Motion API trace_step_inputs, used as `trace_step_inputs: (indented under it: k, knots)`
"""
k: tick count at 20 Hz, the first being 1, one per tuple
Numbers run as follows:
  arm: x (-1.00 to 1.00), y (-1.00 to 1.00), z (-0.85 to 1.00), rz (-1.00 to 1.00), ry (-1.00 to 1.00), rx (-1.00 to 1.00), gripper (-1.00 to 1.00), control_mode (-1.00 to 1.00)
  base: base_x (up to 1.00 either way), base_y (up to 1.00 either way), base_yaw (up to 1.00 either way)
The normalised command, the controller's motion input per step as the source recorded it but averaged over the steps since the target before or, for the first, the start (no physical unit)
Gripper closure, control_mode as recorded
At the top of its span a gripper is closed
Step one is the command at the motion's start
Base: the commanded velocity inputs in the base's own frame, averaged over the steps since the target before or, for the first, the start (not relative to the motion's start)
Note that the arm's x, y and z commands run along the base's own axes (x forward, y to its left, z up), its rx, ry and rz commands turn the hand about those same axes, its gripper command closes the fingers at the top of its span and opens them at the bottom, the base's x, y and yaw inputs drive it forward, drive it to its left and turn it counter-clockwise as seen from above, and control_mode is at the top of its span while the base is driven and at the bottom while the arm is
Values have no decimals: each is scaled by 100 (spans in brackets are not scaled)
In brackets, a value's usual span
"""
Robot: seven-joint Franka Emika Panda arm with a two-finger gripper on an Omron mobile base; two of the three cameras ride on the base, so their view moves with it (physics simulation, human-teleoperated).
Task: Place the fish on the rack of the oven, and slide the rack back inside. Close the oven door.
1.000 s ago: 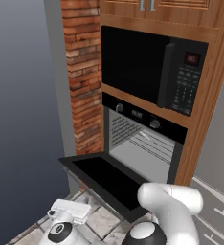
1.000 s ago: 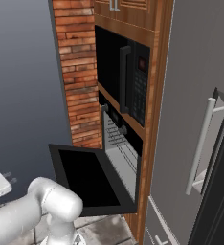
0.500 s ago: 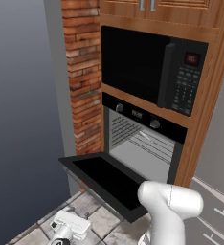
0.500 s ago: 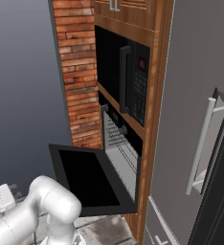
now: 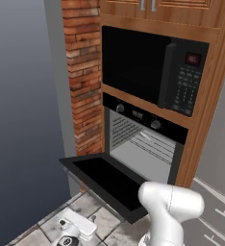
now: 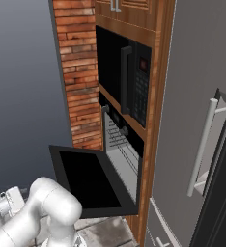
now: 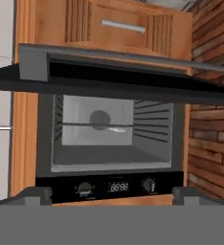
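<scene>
with the fish (image 7: 115, 128) already lying on the rack (image 7: 85, 125) inside the oven (image 7: 111, 131), the low, wide-open, empty gripper (image 5: 68, 235) should rise under the outer edge of the dropped oven door (image 5: 107, 178) and push it up evenly.

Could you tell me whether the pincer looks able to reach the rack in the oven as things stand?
Probably yes: the oven door is folded down, and the open pincer faces into the oven at the rack, nothing between. It stands back, so the arm must reach over the door.
</scene>
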Motion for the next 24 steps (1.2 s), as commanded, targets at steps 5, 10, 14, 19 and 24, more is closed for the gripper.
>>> trace_step_inputs:
  k: [5, 10, 14, 19, 24]
  knots:
    - [95, -11, -69, 2, 8, 11, -100, -100, 0, 0, 0]
    - [100, 7, -100, 4, 16, 3, -100, -100, 0, 0, 0]
    - [100, 2, -100, 6, 12, 3, -100, -100, 0, 0, 0]
    - [93, 21, -100, 3, 9, 0, -100, -100, 0, 0, 0]
    - [69, 26, -100, 3, 3, 0, -100, -100, 0, 0, 0]
